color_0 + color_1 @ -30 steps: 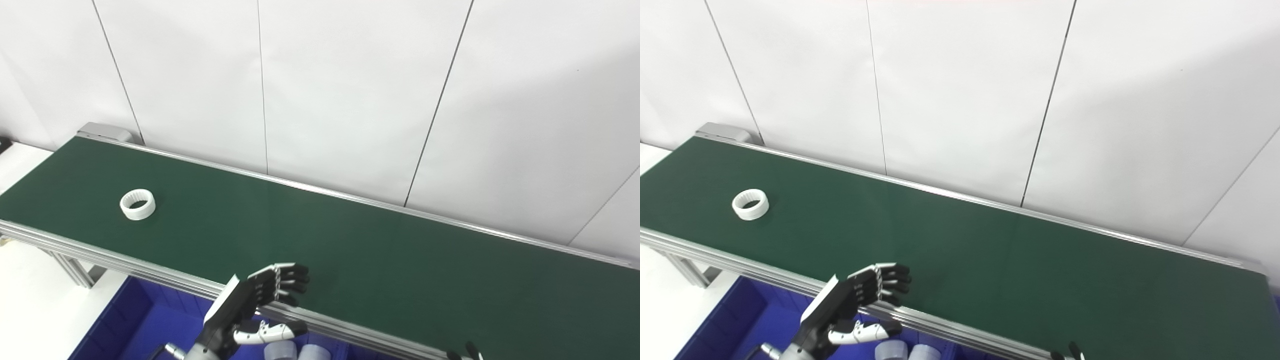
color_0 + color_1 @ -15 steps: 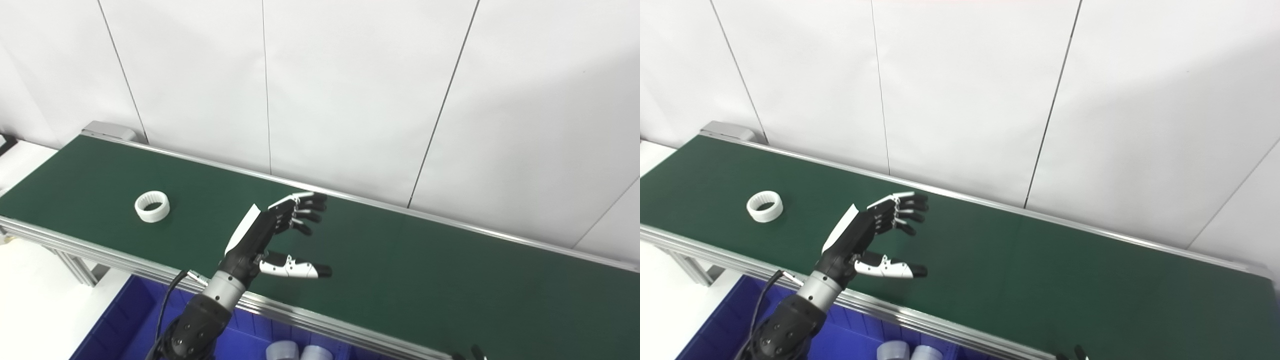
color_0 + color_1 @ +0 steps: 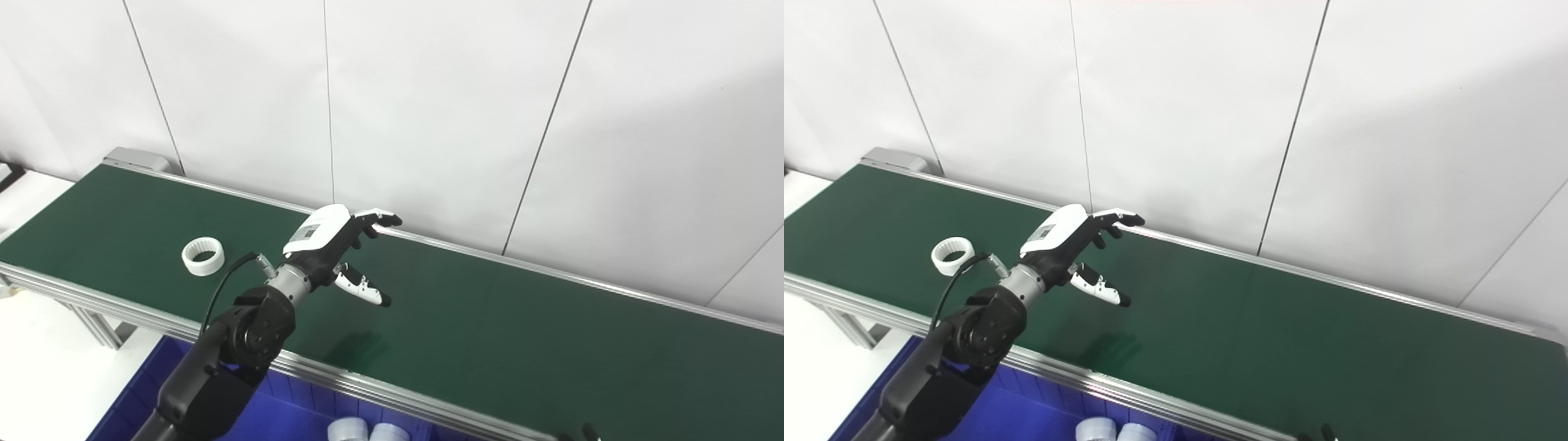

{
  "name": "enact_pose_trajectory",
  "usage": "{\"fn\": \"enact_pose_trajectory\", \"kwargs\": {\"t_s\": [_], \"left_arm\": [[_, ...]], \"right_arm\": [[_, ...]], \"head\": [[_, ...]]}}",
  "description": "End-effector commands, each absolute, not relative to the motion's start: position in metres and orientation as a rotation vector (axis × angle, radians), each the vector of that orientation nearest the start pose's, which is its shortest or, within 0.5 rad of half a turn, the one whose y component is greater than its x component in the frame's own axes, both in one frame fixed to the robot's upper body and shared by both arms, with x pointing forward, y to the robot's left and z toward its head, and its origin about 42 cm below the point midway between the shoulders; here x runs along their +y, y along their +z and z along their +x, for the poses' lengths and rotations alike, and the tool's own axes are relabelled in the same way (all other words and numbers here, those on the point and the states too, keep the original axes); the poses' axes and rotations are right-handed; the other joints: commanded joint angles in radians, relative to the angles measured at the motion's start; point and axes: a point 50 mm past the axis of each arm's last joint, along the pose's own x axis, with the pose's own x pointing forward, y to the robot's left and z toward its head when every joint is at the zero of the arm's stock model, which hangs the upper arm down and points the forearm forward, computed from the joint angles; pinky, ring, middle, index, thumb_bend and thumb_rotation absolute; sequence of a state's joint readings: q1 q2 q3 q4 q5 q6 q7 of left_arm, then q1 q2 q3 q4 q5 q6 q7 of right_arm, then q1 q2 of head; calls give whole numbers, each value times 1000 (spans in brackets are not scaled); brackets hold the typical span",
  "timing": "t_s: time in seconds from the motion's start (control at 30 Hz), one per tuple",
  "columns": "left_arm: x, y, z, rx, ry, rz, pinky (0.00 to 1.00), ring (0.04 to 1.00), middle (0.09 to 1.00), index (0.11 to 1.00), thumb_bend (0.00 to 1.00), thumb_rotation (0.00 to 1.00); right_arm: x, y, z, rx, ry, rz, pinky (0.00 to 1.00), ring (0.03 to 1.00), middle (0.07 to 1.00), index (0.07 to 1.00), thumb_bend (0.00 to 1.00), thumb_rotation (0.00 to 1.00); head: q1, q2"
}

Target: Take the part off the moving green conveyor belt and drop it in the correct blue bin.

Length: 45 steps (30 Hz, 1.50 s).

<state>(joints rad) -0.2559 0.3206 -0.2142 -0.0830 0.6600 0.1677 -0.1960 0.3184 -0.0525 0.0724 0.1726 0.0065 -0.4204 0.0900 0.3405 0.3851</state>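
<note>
1. At the near edge, bottom centre: two pale grey cylindrical parts (image 3: pixel 366 432) side by side inside the deep blue plastic bin (image 3: pixel 288 416), only their tops showing.
2. At the bottom right corner: dark fingertips of the right hand (image 3: pixel 585 432) barely in view — cannot tell whether spread or closed.
3. Just beyond the bin: the ribbed aluminium side rail (image 3: pixel 380 392) running along the near edge of the conveyor.
4. Raised over the long dark green conveyor belt (image 3: pixel 520 331): the black-and-white left hand (image 3: pixel 334 245), back upward, fingers spread and reaching toward the far rail, thumb angled down to the right — holding nothing, its shadow on the belt below.
5. Left of the hand, apart from it: the white ribbed plastic ring (image 3: pixel 203 256) lying flat on the belt, about midway between the near and far edges.
6. Farthest: a white panelled wall (image 3: pixel 441 110) behind the belt.
</note>
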Motion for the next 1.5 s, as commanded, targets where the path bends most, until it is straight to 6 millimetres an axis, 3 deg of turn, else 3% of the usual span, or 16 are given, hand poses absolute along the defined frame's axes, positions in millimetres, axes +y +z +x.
{"fn": "enact_pose_trajectory", "kwargs": {"t_s": [0.0, 0.3, 0.93, 1.47], "left_arm": [[237, 198, 368, -184, -220, 1083, 600, 739, 808, 789, 892, 56], [234, 188, 388, -87, -287, 1205, 649, 777, 831, 790, 940, 0], [230, 166, 418, 66, -427, 1338, 741, 868, 885, 830, 944, 8], [225, 145, 417, 105, -534, 1396, 751, 860, 888, 821, 940, 0]], "right_arm": [[-218, 18, 160, -13, 102, -29, 850, 856, 890, 1000, 5, 1000], [-219, 18, 160, -11, 88, -46, 838, 872, 896, 1000, 64, 1000], [-215, 18, 158, -9, 86, -27, 836, 869, 897, 1000, 42, 1000], [-217, 19, 157, -10, 84, -31, 828, 870, 899, 1000, 77, 1000]], "head": [[0, 1], [7, 1], [-7, 9], [-9, 11]]}}
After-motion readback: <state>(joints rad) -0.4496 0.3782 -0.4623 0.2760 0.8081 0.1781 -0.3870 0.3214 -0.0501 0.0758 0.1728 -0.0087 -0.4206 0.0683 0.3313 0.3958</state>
